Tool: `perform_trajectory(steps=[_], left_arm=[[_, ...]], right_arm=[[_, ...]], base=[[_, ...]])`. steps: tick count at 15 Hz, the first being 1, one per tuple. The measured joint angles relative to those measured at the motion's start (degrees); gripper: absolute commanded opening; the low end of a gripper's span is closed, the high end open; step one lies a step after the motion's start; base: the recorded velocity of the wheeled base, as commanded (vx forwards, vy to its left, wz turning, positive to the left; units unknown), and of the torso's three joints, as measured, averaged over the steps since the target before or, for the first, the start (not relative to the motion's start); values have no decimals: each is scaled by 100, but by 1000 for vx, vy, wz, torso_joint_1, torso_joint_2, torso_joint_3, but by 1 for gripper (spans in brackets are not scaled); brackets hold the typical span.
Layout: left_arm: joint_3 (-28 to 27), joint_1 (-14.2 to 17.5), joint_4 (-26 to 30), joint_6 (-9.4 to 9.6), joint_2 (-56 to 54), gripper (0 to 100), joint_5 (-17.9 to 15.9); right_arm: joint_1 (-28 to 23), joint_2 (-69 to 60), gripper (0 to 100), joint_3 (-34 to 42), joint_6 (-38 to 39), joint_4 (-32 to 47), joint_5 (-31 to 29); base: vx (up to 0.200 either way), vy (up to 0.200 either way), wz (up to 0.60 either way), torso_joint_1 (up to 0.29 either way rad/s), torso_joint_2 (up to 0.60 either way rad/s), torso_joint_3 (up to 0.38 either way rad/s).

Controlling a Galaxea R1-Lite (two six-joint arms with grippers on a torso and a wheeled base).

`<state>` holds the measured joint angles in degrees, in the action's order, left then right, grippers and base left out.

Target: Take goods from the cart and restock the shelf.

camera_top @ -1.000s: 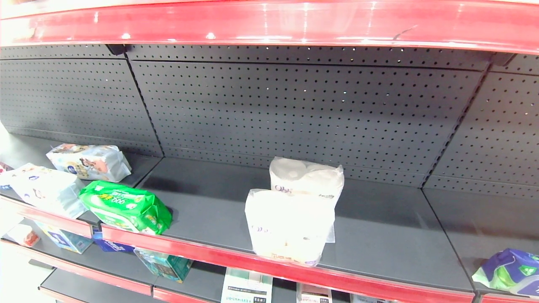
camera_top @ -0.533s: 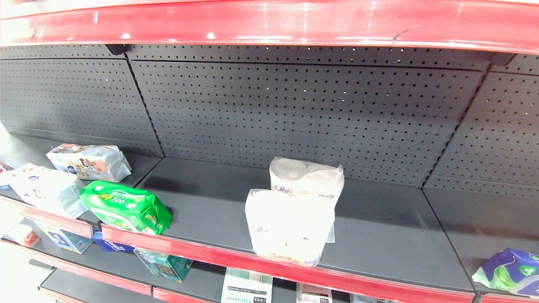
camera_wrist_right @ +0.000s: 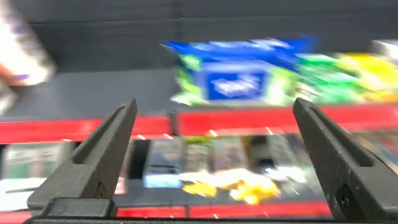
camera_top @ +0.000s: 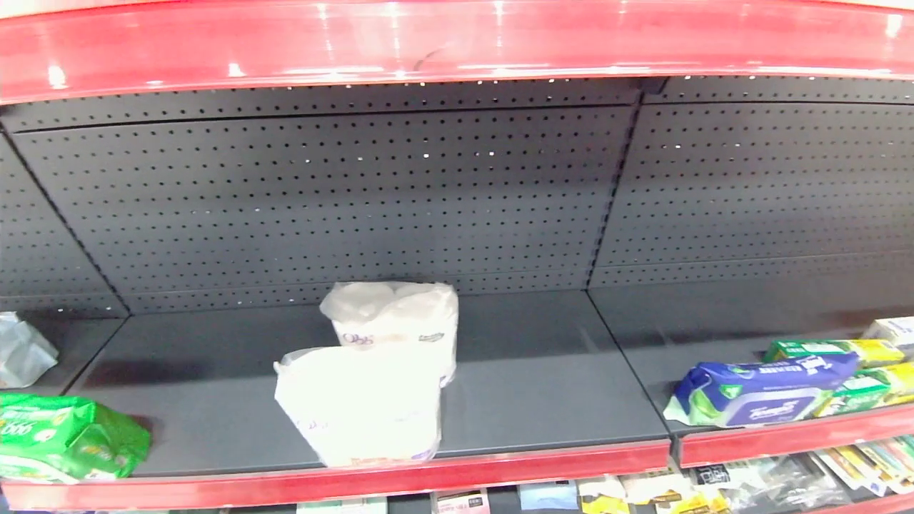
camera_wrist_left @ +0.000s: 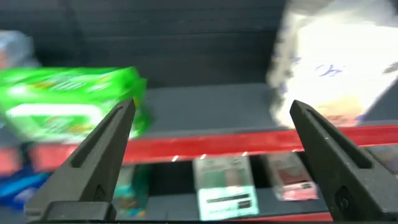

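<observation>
**Both grippers wide open and empty before a part-stocked shelf**

Head view: a dark shelf (camera_top: 543,400) with a red front strip (camera_top: 357,482) runs across the frame under a pegboard back (camera_top: 321,200). Left of centre stand two white packs. The front white pack (camera_top: 360,407) is at the shelf's edge, and the rear white pack (camera_top: 400,321) stands just behind it. A green pack (camera_top: 64,435) lies at the lower left. A blue pack (camera_top: 757,389) lies at the lower right, with green and yellow packs (camera_top: 857,353) just beyond it.

Left wrist view: the left gripper (camera_wrist_left: 212,109) has its jaws spread wide and holds nothing. Past one finger is the green pack (camera_wrist_left: 68,106), past the other the front white pack (camera_wrist_left: 336,62).

Right wrist view: the right gripper (camera_wrist_right: 215,106) is likewise spread wide and bare. The blue pack (camera_wrist_right: 239,71) lies on the shelf beyond the gap.
</observation>
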<state>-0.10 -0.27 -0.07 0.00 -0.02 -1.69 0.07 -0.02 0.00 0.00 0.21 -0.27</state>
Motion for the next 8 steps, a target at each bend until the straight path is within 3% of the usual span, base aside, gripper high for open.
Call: perform_trajectory(steps=[8], left_arm=[[-106,0,-26,57,44,100,-95]], right_arm=[[0,0,100,0,-5,0,9]], base=[[0,0,0,0,0,0]])
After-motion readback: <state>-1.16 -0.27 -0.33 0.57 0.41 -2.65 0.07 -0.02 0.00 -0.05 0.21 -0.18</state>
